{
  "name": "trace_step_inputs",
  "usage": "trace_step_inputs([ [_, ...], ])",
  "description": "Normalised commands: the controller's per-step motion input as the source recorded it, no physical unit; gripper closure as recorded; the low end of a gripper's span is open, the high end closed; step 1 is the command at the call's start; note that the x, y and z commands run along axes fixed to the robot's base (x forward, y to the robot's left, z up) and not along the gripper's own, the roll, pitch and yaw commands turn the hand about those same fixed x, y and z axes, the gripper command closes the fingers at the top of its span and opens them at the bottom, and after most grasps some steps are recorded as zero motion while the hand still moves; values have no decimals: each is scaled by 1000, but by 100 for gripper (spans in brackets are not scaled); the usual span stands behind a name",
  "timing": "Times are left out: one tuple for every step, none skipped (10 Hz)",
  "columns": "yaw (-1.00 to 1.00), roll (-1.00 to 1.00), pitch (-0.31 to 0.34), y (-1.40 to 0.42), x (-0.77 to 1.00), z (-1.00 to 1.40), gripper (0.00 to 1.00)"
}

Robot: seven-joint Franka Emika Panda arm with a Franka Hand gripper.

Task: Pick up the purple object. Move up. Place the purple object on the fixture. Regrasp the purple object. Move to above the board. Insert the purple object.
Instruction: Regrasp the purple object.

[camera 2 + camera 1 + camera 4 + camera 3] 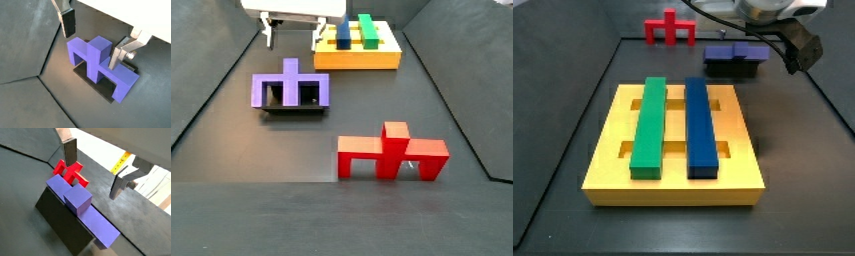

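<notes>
Purple object [100, 65]: lies on the fixture [294, 108], untouched | board [676, 142]: yellow, green bar at 9 o'clock of blue bar, fixture at its 1 o'clock in a side view | red cross piece [392, 156]: on floor, well apart | gripper [93, 27]: fingers spread wide, empty, just above the purple object
</notes>
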Motion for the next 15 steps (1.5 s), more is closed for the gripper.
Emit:
trace_step_inputs([
  [37, 100, 43, -14, 160, -460, 0],
  [66, 169, 117, -46, 251, -397, 0],
  [91, 129, 149, 0, 254, -320, 0],
  [314, 37, 40, 0, 57, -203, 0],
  [449, 46, 17, 0, 37, -149, 0],
  [469, 77, 20, -11, 97, -186, 0],
  [471, 131, 23, 0, 114, -249, 0],
  [431, 134, 83, 0, 189, -203, 0],
  [163, 106, 77, 0, 109, -197, 0],
  [140, 177, 66, 0, 80, -203, 0],
  [169, 343, 86, 0, 94, -169, 0],
  [123, 403, 140, 0, 117, -60, 0],
  [51, 463, 211, 0, 54, 0, 0],
  [20, 400, 177, 0, 0, 0, 0],
  [9, 317, 106, 0, 0, -17, 0],
])
